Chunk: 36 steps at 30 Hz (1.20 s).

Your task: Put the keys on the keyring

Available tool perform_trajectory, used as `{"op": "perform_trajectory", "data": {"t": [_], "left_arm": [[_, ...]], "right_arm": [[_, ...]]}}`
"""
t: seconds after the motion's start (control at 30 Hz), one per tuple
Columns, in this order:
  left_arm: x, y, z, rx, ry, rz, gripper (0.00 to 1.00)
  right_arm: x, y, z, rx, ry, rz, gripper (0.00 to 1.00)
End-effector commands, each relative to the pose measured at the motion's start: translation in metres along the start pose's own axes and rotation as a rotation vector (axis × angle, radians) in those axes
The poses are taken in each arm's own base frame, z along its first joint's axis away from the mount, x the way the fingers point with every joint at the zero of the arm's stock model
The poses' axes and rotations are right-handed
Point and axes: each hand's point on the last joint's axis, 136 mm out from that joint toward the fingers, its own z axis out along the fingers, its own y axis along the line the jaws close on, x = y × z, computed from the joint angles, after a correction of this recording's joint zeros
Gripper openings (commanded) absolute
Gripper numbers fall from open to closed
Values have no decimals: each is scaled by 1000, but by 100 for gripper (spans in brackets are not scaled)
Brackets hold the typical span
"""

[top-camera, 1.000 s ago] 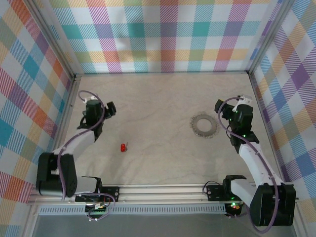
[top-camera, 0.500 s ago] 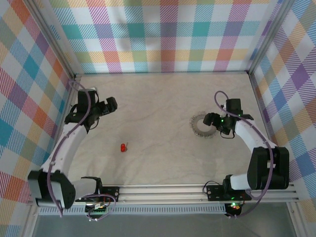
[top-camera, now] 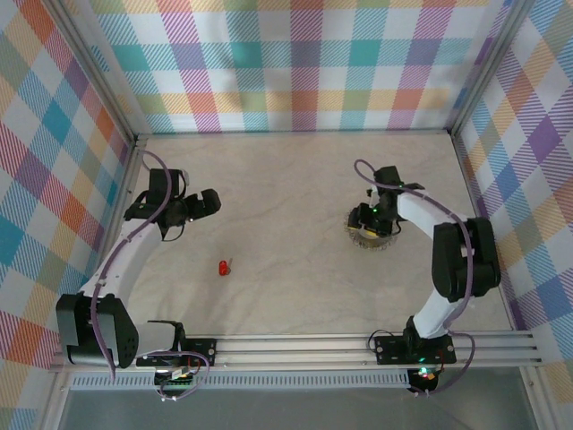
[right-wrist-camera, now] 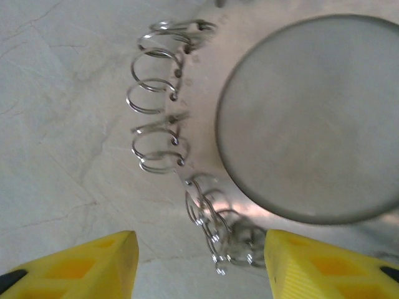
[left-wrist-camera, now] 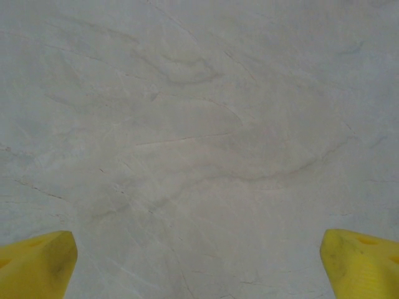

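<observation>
R fingers (right-wrist-camera: 81, 265) now down at keyring (top-camera: 358, 236), half-open astride its rim; L fingers (left-wrist-camera: 37, 265) wide apart.

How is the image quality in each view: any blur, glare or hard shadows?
Top external: evenly lit, sharp, soft shadows only; the key is tiny but clear. Left wrist: flat light on the table, the left fingertips slightly soft. Right wrist: the keyring shows sharp wire loops, but its centre is blurred at the rim, with a washed-out bright band beside it.
</observation>
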Motion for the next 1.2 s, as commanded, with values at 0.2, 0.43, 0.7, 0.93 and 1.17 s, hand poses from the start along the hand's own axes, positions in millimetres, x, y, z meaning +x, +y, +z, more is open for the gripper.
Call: {"op": "perform_trajectory", "data": {"t": [0.2, 0.43, 0.7, 0.93, 1.17], "left_arm": [[1, -1, -2, 13, 10, -20, 100], [2, 6, -6, -20, -13, -29, 100], [0, 10, -15, -48, -41, 1, 100], [4, 3, -14, -17, -40, -7, 100], [8, -1, -9, 3, -13, -27, 100]], "right_arm": [[-15, 26, 35, -63, 75, -74, 61], [23, 85, 54, -206, 172, -216, 63], [70, 178, 73, -319, 218, -513, 60], [131, 238, 43, -503, 224, -797, 62], [130, 196, 28, -281, 105, -806, 62]]}}
